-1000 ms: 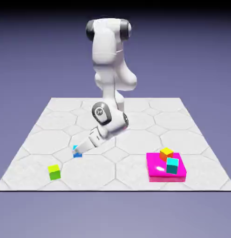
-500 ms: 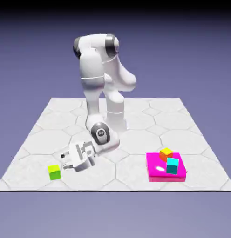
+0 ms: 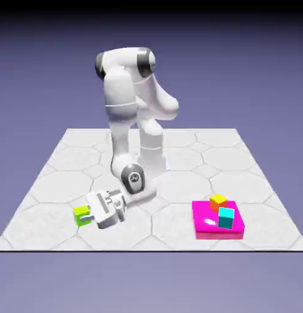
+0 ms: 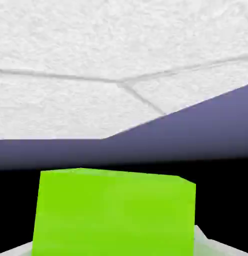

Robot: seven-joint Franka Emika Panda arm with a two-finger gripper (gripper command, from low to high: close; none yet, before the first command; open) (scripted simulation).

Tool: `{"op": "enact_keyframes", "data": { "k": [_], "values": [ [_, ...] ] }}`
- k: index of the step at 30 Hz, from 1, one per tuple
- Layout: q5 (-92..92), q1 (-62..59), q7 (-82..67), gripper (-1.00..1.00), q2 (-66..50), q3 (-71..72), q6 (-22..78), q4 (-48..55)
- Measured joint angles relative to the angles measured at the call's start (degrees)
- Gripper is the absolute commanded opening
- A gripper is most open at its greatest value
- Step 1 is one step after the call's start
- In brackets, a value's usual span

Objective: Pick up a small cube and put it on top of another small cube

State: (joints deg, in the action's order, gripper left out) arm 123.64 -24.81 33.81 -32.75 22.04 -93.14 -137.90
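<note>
Green cube (image 4: 115,215) (flat faces, matte)

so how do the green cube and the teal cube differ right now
The green cube is lime with a yellower top, while the teal cube is darker, blue-green. The green cube is between the gripper's fingers; the teal cube sits on the magenta block, away from them. Both are small, plain cubes.
</note>
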Motion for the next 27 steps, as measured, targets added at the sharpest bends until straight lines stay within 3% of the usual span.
{"op": "enact_keyframes", "data": {
  "k": [15,20,23,24,27],
  "values": [
    [-18.5,19.7,-12.1,-1.00,-0.3,31.1,18.3,11.0],
    [-11.9,17.5,-20.6,-1.00,-9.2,40.3,20.6,4.1],
    [-7.3,16.8,-20.8,-1.00,-11.2,36.1,18.1,5.8],
    [-5.2,16.5,-20.9,1.00,-12.0,34.2,17.0,6.7],
    [-7.4,16.8,-20.8,1.00,-11.1,36.3,18.2,5.8]
  ]
}}
